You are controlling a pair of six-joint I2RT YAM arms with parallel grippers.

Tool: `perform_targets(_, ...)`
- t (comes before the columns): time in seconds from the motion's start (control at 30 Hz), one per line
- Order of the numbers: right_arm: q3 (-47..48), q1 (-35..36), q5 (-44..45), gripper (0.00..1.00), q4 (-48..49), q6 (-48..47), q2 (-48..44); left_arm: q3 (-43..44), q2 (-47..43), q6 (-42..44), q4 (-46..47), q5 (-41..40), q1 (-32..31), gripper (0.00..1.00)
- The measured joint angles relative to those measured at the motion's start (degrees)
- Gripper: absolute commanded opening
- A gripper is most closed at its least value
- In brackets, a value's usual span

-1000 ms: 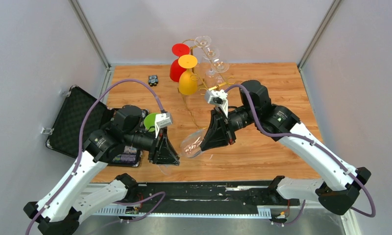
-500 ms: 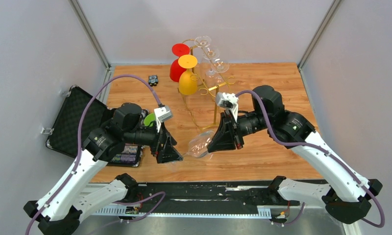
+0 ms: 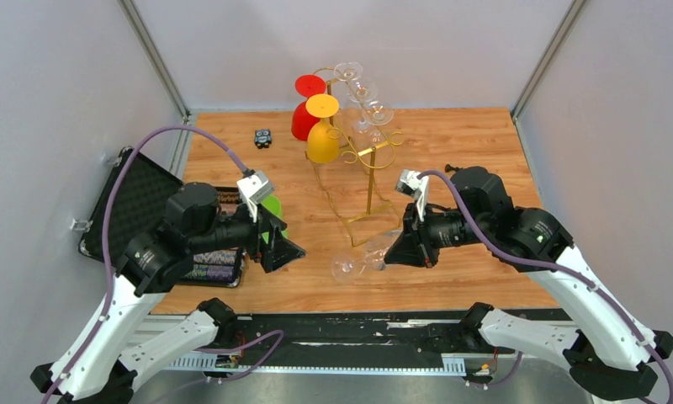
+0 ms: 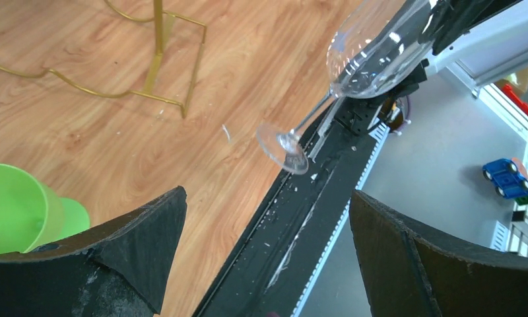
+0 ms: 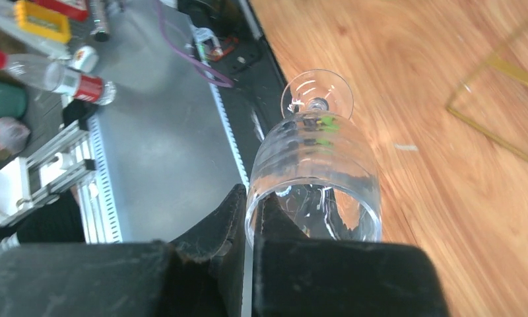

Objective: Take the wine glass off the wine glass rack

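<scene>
1. The left gripper (image 3: 287, 252) is hanging high over the table (image 3: 484, 160) with its jaws wide apart and nothing between them; the green cup (image 3: 272, 205) is sitting just behind it, with an open black case (image 3: 127, 198) further left.
2. The glass (image 3: 362, 257) is being held tilted well above the table, off the rack (image 3: 362, 160), foot pointing at the left arm and bowl towards the right one.
3. The right gripper (image 3: 398, 251) is clamping the bowl's rim, one finger (image 5: 215, 224) outside the wall and the other inside, pressed nearly together.
4. By my reading, the step in hand is setting the glass down: a thin rim pinch is slippery, so lowering slowly and turning it foot-down before letting go looks wise.
5. The rack's wire base is lying below and behind the glass, and the black rail (image 4: 314, 218) is running along the table's front edge; both could be snagging a careless swing.
6. Red (image 3: 302, 118) and yellow (image 3: 321, 141) glasses and clear ones (image 3: 362, 101) are hanging on the rack, well away.
</scene>
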Motion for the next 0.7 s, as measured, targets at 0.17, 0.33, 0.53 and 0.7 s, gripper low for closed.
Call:
perform_targets(0.17,1.7,0.0,11.0,0.0,-7.0,2.4,-1.2,0.0,-2.2,-0.5,0.0,-2.7,0.0,1.0)
perform_targets(0.33,3.3,-0.2,22.7,0.0,-11.7,5.6,-0.8,0.0,-3.3,-0.7,0.0,-4.0,0.0,1.0)
perform_targets(0.53,3.4,-8.3,30.1,0.0,-13.7,6.4,1.5,0.0,-4.3,-0.8,0.0,-4.8,0.0,1.0)
perform_targets(0.7,3.4,-21.4,30.6,0.0,-12.8,4.9,4.5,0.0,-5.2,-0.8,-0.1,-5.1,0.0,1.0)
